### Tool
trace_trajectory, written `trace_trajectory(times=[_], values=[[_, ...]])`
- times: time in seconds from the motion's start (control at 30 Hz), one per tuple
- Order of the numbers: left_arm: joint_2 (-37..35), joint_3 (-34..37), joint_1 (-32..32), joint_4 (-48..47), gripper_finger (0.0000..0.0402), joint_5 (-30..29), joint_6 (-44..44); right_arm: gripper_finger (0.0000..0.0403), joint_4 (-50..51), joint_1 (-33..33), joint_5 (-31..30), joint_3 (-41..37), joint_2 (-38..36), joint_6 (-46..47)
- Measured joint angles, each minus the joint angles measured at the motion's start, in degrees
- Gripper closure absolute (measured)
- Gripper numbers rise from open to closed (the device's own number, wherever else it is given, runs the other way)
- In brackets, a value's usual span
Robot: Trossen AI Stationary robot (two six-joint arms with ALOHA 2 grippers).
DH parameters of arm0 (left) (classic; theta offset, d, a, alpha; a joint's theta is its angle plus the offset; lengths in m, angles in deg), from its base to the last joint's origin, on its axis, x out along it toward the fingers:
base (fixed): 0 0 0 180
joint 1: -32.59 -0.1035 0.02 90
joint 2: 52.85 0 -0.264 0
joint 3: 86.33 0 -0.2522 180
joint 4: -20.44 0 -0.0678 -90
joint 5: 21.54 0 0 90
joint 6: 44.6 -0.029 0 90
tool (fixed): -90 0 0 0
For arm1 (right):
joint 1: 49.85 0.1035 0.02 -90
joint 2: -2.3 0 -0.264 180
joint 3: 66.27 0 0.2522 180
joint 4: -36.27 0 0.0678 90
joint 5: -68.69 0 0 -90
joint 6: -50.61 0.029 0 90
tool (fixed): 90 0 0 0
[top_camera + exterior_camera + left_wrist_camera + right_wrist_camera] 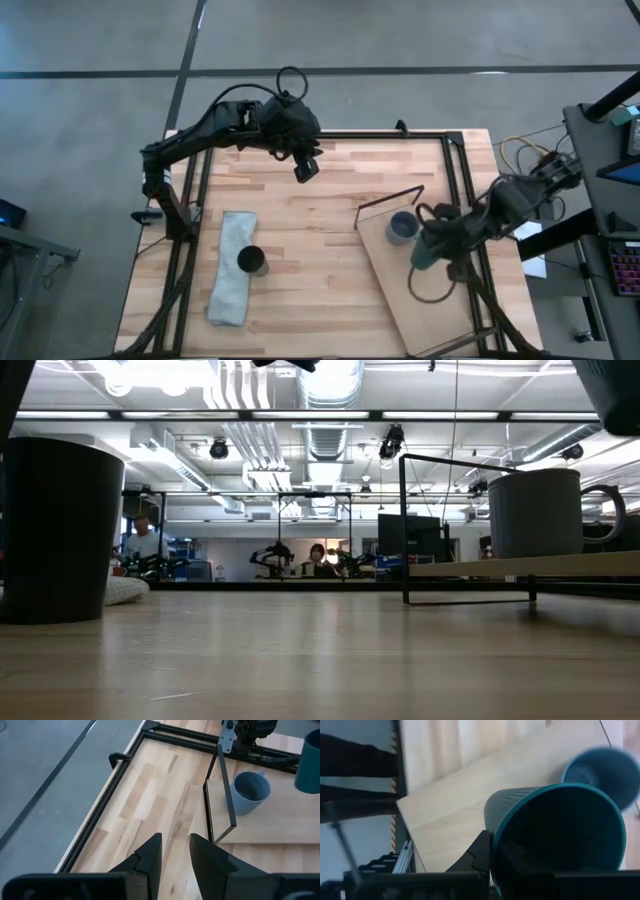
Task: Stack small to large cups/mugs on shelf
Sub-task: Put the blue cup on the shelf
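My right gripper [432,248] is shut on the dark teal-green cup [555,835] and holds it over the pale wooden shelf [430,300], beside the blue-grey mug [402,228]. The mug stands on its base on the shelf board, near the thin dark wire frame [392,200]. In the low view the teal cup [615,390] hangs above the mug [535,510]. The black cup [251,262] stands upright on the table's left side, against the grey cloth. My left gripper [175,852] is open and hovers over the far middle of the table [307,168]. My right gripper holds the teal-green cup by its rim [492,840]. One finger [480,855] lies outside the ribbed wall and the other appears to sit inside the mouth. The cup is lifted clear above the shelf board, its mouth turned toward the wrist camera.
A grey folded cloth [232,268] lies along the table's left side, next to the black cup. A black metal frame [455,180] runs around the butcher-block top. Bare wood spreads between the cloth and the shelf. People sit in the room beyond the table [318,558].
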Motion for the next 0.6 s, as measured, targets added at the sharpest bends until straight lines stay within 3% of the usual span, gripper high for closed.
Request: trace_trajectory(times=[0.3, 0.47, 0.6], values=[[0.0, 0.0, 0.0, -2.5, 0.0316, 0.0, 0.0, 0.0394, 0.1, 2.6, -2.7, -2.7, 6.8, 16.7], [0.0, 0.0, 0.0, -4.5, 0.0316, 0.0, -0.5, 0.0394, 1.4, 2.5, -9.1, -3.4, 11.0, 23.0], [0.0, 0.0, 0.0, -5.8, 0.0316, 0.0, -1.1, 0.0394, 1.2, 2.4, -8.2, -3.5, 14.2, 26.0]])
